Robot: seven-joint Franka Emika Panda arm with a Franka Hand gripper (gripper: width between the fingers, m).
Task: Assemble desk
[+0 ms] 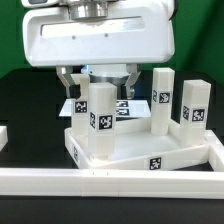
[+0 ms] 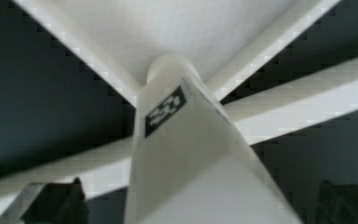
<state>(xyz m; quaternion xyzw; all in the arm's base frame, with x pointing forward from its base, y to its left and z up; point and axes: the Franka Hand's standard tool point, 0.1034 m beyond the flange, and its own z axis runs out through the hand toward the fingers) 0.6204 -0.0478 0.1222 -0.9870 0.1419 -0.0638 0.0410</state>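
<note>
Room tight at the front: long white border rail (image 1: 110, 182) lying just beside the near rim of the white plastic tray-like desk top (image 1: 185, 155), and running across the exterior view. Bare black surface (image 1: 20, 100) open at the exterior view's left, well clear of the parts.

Desk top lying flat on the surface, long axis running across the exterior view and slightly skewed to the rail. Four white square block legs standing upright on it, long axes vertical, tagged faces turned towards the exterior camera: nearest leg and fourth leg at the exterior view's left end, second leg (image 1: 163, 100) and third leg (image 1: 195, 108) close together at the right end, apart from each other by a narrow gap.

Two-finger tool (image 1: 100, 82) directly over the nearest leg (image 2: 185, 140), released, dark fingertips (image 2: 51, 200) spread wide on either side of the leg's upper part, clear gaps on both flanks in the wrist view, nothing grasped. Leg's tag (image 2: 167, 110) facing the wrist camera, white rims of the top crossing behind it. Little spare room between fingers and leg sides.
</note>
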